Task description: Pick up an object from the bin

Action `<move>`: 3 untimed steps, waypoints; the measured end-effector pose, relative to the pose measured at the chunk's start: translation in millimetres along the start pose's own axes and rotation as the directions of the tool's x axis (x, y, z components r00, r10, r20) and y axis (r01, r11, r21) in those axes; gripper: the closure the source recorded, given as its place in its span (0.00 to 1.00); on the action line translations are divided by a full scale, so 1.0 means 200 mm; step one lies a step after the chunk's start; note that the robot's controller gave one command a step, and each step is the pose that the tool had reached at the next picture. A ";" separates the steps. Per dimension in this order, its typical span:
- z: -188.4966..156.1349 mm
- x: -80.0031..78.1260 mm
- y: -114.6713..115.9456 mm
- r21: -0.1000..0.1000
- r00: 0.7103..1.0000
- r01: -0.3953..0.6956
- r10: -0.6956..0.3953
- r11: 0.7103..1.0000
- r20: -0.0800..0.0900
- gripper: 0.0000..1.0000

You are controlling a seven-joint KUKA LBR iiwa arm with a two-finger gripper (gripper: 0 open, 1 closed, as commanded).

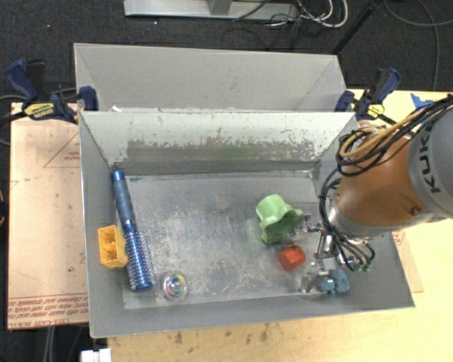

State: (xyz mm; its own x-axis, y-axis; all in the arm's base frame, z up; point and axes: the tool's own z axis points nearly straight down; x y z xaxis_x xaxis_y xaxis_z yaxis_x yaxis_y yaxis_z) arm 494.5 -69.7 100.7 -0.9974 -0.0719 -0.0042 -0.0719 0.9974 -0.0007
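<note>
Red block (291, 259) and blue lump (334, 283) sit in the bin's (211, 236) right corner, so my pincer (317, 271) hangs there; its opening I cannot tell.

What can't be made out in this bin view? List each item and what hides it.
- Bluish thing in the near right corner, camera view: partly under the gripper; kind unclear.
- Floor of the bin by its right wall: covered by the arm's orange cover.
- Shiny round thing beside the blue brush: too small to identify.
</note>
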 end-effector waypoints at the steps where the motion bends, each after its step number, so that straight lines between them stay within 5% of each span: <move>1: -0.08 -0.01 0.17 -0.002 0.995 0.098 -0.098 0.995 -0.001 0.00; 2: 0.13 -0.05 0.01 -0.005 0.966 0.258 -0.258 0.966 0.002 0.00; 3: 0.13 -0.18 0.06 -0.001 0.993 0.119 -0.119 0.993 -0.005 0.00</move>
State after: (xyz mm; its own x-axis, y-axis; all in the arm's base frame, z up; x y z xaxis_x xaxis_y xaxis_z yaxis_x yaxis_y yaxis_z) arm 529.4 -54.5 74.3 -0.9817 -0.1903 0.0005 -0.1903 0.9817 -0.0005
